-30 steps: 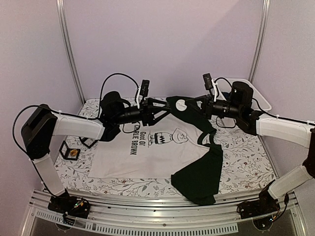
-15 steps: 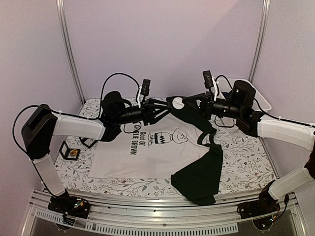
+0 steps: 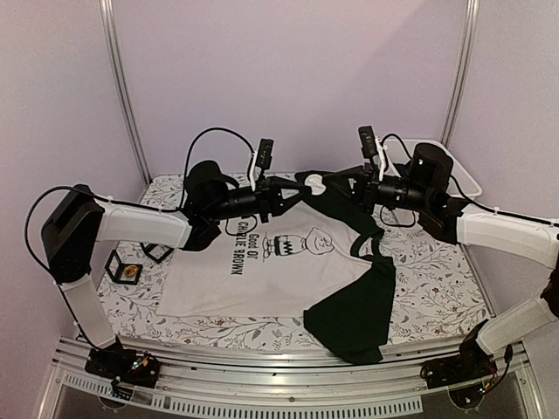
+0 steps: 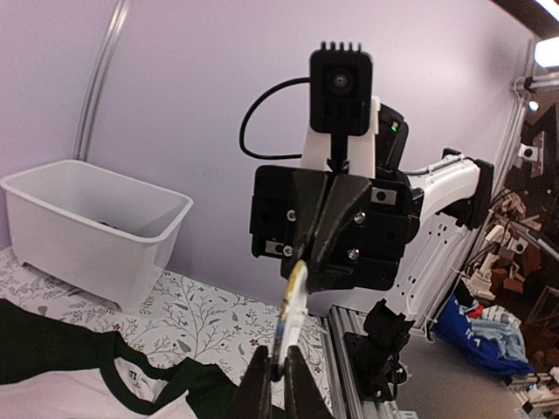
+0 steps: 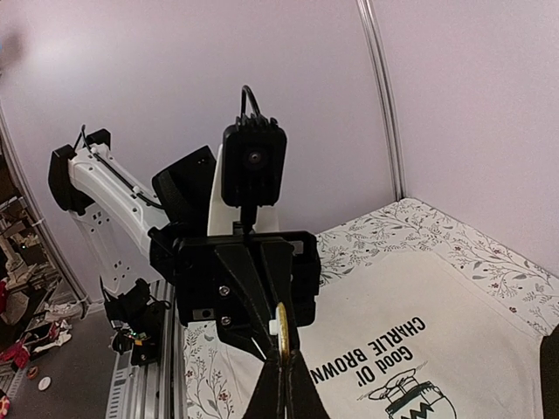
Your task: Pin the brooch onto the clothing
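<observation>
The brooch point(image 3: 315, 184) is a small round white disc held in the air between both grippers, above the far part of the clothing point(image 3: 262, 262). The clothing is a white T-shirt with dark sleeves and a Charlie Brown print, spread on the table. My left gripper point(image 3: 302, 185) is shut on one edge of the brooch point(image 4: 293, 305). My right gripper point(image 3: 330, 185) is shut on its opposite edge point(image 5: 281, 325). In the left wrist view my left gripper point(image 4: 279, 371) pinches the disc edge-on. The right wrist view shows my right gripper point(image 5: 284, 365) doing the same over the print point(image 5: 419, 349).
A white bin point(image 3: 463, 179) stands at the far right corner of the floral tablecloth point(image 3: 437, 271). A small open black box point(image 3: 125, 269) lies at the left. One dark sleeve point(image 3: 354, 310) is folded toward the near edge. A blue garment point(image 4: 472, 319) lies off the table.
My left gripper has moved a little to the right and shut on the brooch, which the right gripper keeps holding. The right arm has barely shifted.
</observation>
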`<act>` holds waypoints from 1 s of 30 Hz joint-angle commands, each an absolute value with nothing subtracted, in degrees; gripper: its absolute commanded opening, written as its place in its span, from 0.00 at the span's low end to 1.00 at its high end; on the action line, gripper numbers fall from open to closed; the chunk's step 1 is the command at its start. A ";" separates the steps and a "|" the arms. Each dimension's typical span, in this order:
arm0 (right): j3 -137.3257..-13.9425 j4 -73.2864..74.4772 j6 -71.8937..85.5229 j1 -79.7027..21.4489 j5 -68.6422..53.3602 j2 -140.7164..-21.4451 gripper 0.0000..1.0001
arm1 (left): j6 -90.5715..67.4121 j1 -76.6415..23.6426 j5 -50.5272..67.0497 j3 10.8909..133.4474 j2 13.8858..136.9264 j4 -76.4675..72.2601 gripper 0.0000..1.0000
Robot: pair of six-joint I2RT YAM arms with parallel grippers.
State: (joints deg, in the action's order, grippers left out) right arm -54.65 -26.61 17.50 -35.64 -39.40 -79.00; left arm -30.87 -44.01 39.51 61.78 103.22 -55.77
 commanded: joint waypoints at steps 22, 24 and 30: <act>-71.51 21.54 -9.39 -35.53 -40.16 -83.30 0.53 | 4.07 -41.51 48.26 67.58 98.87 -12.58 0.00; -72.19 20.50 -10.77 -35.54 -41.96 -84.09 0.54 | 3.87 -41.86 48.29 67.13 98.79 -13.05 0.00; -73.03 19.07 -12.71 -35.51 -44.49 -87.42 0.48 | 2.90 -42.32 48.21 66.87 98.92 -14.59 0.00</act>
